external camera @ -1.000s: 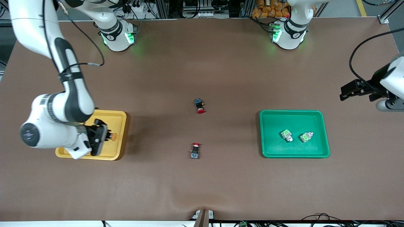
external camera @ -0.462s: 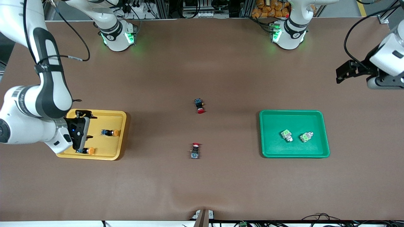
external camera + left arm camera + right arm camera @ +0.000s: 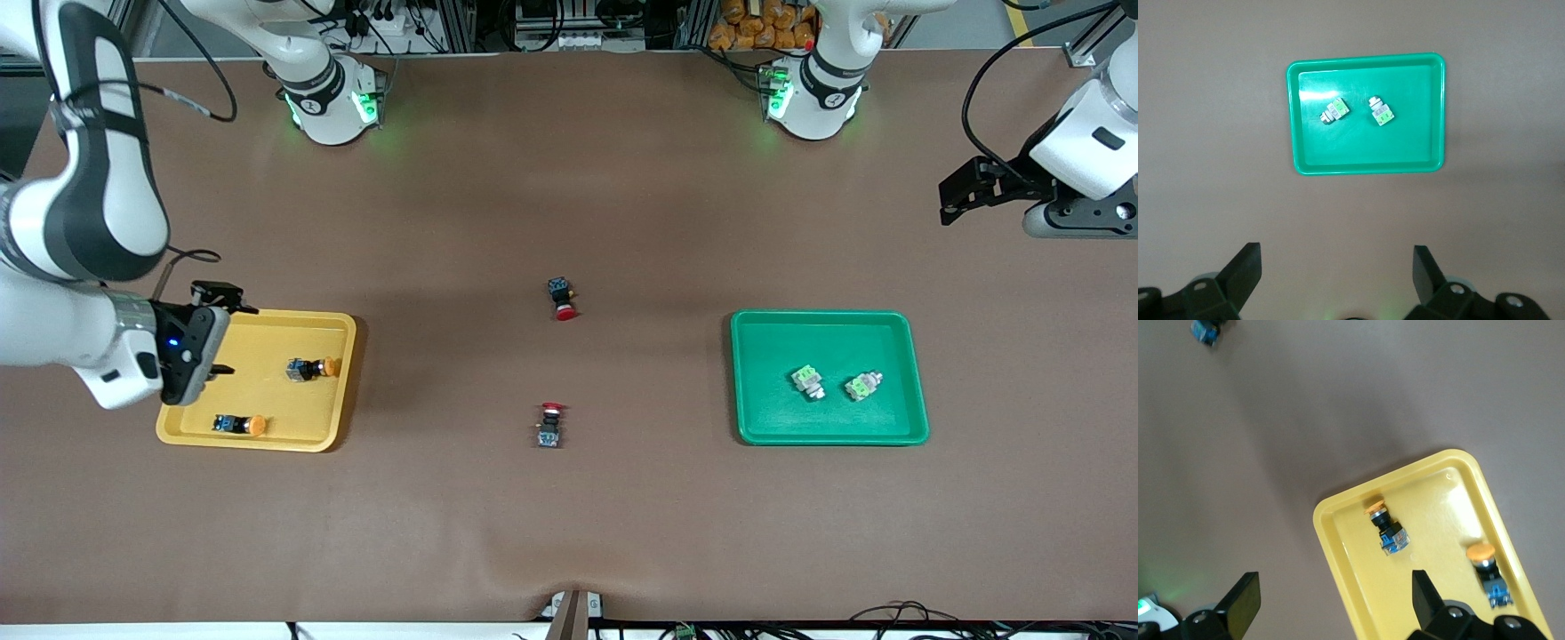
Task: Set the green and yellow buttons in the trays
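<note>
The yellow tray holds two yellow buttons, lying apart. My right gripper is open and empty over the tray's rim at the right arm's end. The right wrist view shows the open right gripper above the tray's rim, and both buttons. The green tray holds two green buttons. My left gripper is open and empty over bare table at the left arm's end. The left wrist view shows the open left gripper, the green tray and its buttons.
Two red-capped switches lie on the brown table between the trays, one farther from the front camera, one nearer. The arms' bases stand along the table's edge by the robots.
My right gripper has drawn back from over the yellow tray toward the right arm's end, uncovering both yellow buttons. My left gripper has moved toward the robots' side of the table.
</note>
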`<state>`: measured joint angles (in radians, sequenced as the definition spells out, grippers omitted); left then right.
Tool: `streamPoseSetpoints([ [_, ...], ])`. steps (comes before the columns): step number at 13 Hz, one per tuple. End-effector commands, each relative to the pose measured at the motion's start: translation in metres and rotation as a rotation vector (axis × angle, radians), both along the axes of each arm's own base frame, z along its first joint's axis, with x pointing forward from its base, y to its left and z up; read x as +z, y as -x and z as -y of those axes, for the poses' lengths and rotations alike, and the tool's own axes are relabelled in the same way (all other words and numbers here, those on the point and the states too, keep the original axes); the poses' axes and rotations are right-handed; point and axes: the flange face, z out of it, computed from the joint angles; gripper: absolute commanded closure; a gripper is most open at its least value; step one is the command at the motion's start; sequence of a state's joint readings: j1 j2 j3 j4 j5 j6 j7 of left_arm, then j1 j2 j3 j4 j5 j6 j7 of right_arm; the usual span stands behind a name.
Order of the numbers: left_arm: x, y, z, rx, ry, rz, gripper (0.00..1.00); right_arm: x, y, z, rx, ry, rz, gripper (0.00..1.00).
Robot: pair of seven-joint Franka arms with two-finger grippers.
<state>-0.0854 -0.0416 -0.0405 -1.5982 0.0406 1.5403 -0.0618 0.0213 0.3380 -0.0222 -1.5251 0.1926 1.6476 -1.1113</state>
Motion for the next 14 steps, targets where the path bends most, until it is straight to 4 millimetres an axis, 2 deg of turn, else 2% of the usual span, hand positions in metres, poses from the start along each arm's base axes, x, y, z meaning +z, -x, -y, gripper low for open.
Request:
streamPoseSetpoints([
  [1,0.007,0.006,-0.004,-0.001,0.013,0.013,0.0,0.034,0.037,0.004,-0.146,0.021,0.001,0.0],
  [2,0.01,0.006,-0.007,0.008,0.014,0.018,0.0,0.042,0.043,0.007,-0.2,0.032,-0.001,0.0],
  [3,0.01,0.006,-0.01,0.015,0.008,0.018,0.0,0.048,0.047,0.02,-0.273,0.043,-0.007,0.0],
  [5,0.009,0.007,-0.023,0.043,0.005,0.013,0.0,0.065,0.058,0.059,-0.402,0.078,-0.017,0.0],
  [8,0.01,0.006,-0.028,0.057,0.005,0.008,0.0,0.084,0.069,0.088,-0.569,0.123,-0.014,0.0],
  [11,0.01,0.004,-0.039,0.075,0.009,0.009,0.0,0.101,0.076,0.088,-0.785,0.19,-0.018,0.0],
  [14,0.013,0.006,-0.043,0.081,0.016,0.013,0.0,0.139,0.096,0.067,-0.958,0.255,-0.007,0.0],
])
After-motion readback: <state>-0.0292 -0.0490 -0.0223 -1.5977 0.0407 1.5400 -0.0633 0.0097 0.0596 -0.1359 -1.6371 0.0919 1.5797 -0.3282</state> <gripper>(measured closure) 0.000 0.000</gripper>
